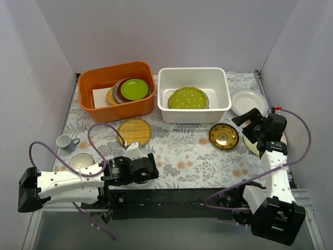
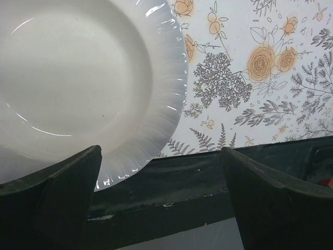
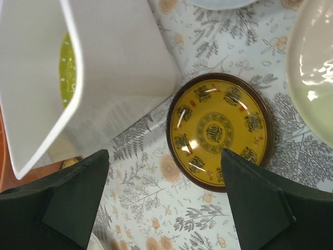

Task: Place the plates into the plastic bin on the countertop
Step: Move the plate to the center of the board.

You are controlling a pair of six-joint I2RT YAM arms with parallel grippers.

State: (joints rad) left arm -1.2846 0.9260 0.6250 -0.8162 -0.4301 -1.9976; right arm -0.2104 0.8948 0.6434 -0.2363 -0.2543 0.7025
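**Top view.** The plastic bin (image 1: pixel 193 115) stands at the far centre of the countertop (image 1: pixel 177 156) and holds one green dotted plate (image 1: pixel 187 98). Outside it lie the woven yellow plate (image 1: pixel 134 130), the dark-and-gold plate (image 1: pixel 224 136) and, at far right, a plain white plate (image 1: pixel 248 101). The left gripper (image 1: pixel 151 172) sits low at the near edge. The right gripper (image 1: pixel 244 122) hangs just right of the dark-and-gold plate.

**Left wrist view.** The jaws are spread wide with nothing between them. A white fluted plate (image 2: pixel 78 78) lies flat to the left, its rim near one finger (image 2: pixel 57 198).

**Right wrist view.** The jaws are parted and empty above the dark-and-gold plate (image 3: pixel 218 130), which lies just beside the bin wall (image 3: pixel 119 67). A cream plate (image 3: pixel 317 78) shows at the right.

**Handling.** The glossy plates look rigid, slick and liable to chip. Lying flat, each probably offers only its raised rim, pinched across the lip on the side nearest the gripper. The woven plate looks lighter and less slippery.
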